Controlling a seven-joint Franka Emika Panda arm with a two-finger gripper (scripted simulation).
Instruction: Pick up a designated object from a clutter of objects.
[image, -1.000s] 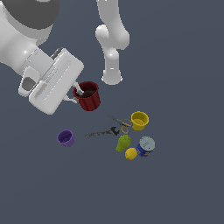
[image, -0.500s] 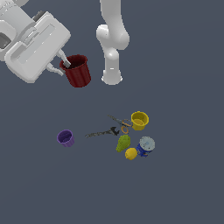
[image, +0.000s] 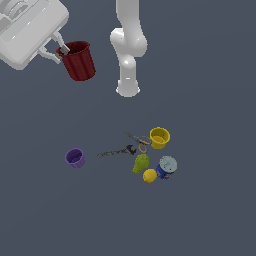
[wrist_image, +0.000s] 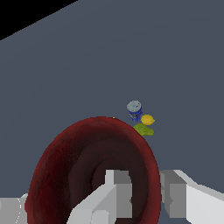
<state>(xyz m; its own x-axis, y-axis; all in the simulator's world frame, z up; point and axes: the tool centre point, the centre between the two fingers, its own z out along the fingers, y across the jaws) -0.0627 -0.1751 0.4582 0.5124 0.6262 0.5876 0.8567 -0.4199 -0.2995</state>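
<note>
The dark red mug (image: 78, 60) hangs high in the air at the exterior view's upper left, tilted, with my gripper (image: 56, 48) shut on its rim. In the wrist view the mug (wrist_image: 83, 153) fills the foreground; one finger (wrist_image: 114, 186) sits inside its dark interior and the other (wrist_image: 175, 192) outside the wall. The rest of the clutter lies on the floor far below: purple cup (image: 75, 158), yellow cup (image: 159, 137), green fruit (image: 140, 163), lemon (image: 149, 175), blue-white can (image: 166, 166), scissors (image: 138, 140) and dark wrench (image: 116, 152).
The arm's white base column (image: 128, 47) stands at the exterior view's upper middle, to the right of the lifted mug. The wrist view shows the can (wrist_image: 134, 109), lemon (wrist_image: 147, 119) and green fruit (wrist_image: 143, 129) beyond the mug's rim.
The gripper has risen and moved toward the exterior view's upper left, carrying the red mug with it. The items on the floor have stayed where they were.
</note>
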